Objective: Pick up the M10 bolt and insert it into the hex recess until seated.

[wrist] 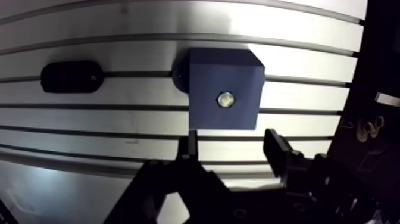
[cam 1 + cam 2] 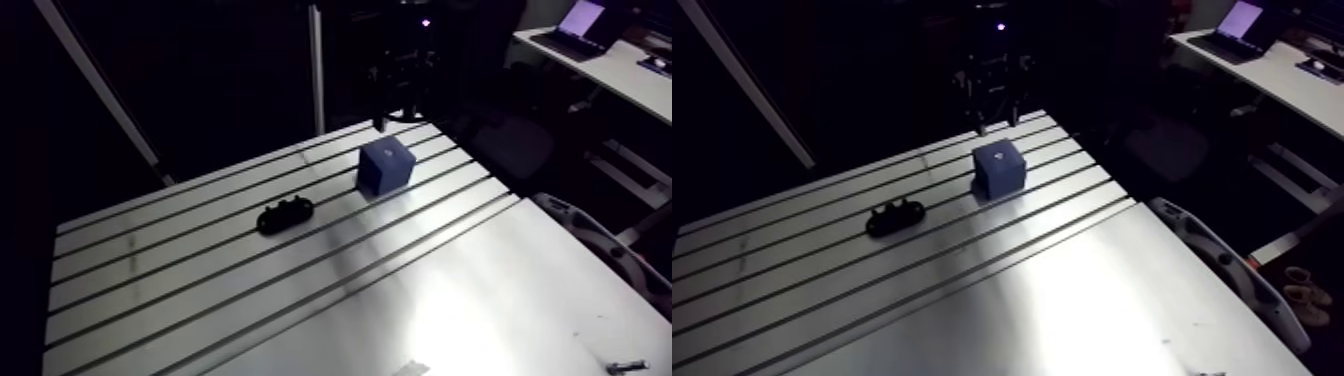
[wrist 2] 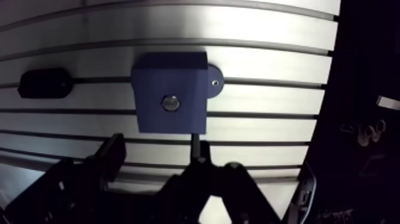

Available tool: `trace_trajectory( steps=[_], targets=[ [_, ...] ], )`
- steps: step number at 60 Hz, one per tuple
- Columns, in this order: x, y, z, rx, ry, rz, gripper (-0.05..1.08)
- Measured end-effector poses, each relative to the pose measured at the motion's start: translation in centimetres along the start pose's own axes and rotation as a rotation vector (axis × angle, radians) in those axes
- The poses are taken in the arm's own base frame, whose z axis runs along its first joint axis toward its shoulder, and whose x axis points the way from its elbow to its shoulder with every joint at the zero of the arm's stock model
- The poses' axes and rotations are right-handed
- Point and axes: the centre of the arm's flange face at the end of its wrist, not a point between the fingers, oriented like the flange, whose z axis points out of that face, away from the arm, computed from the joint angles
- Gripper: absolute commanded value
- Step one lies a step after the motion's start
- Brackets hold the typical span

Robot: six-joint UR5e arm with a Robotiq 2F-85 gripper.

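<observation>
Log gripper [image 1: 231, 137] as spread wide, pinching nothing, hovering over the table just beside blue block [image 1: 208, 65], with one fingertip [image 1: 190, 146] near the block's closest edge. Place M10 bolt [image 1: 225, 99] in the hex recess on the block's top face, only its bright head showing, apart from both fingers.

Judge insertion likely done, seating check left. To finish well:
- Compare head height against the top face and look for tilt or a gap under the head.
- If proud, close on the head, twist slightly to line up the hex flats, and press straight down.
- Back off vertically, avoiding a clip on the block's corner.

Expect the block to stay put: see round ear [image 3: 214, 82] with a small screw at its base, probably fixing it to slotted table [image 1: 119, 24].

- **Block:** read as a matte, plastic-looking, sharp-edged cube.
- **Bolt:** read as shiny metal, likely slippery.
- **Table:** read as brushed, glaring aluminium with parallel grooves.

Note black rounded oblong piece [image 1: 70, 76], matte, well apart from the block along a slot, purpose unclear.
</observation>
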Motion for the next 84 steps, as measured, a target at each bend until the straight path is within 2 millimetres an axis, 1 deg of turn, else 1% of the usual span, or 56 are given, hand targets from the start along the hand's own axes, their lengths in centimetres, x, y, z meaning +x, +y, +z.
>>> trace_trajectory(
  steps=[7,19,35,39,64,84],
  targets=[
    [-0.7,-0.8,-2.1,-0.015,0.017,0.016,0.00],
    [-1.3,-3.1,-5.3,-0.034,0.039,0.038,0.00],
    [-1.4,-7.3,-8.3,-0.049,0.054,0.051,0.01],
    [-1.3,-8.9,-9.1,-0.053,0.057,0.053,0.01],
    [-1.2,-16.4,-12.4,-0.068,0.072,0.037,0.01],
    [-2.0,-22.3,-14.9,-0.078,0.086,0.012,0.01]
  ],
)
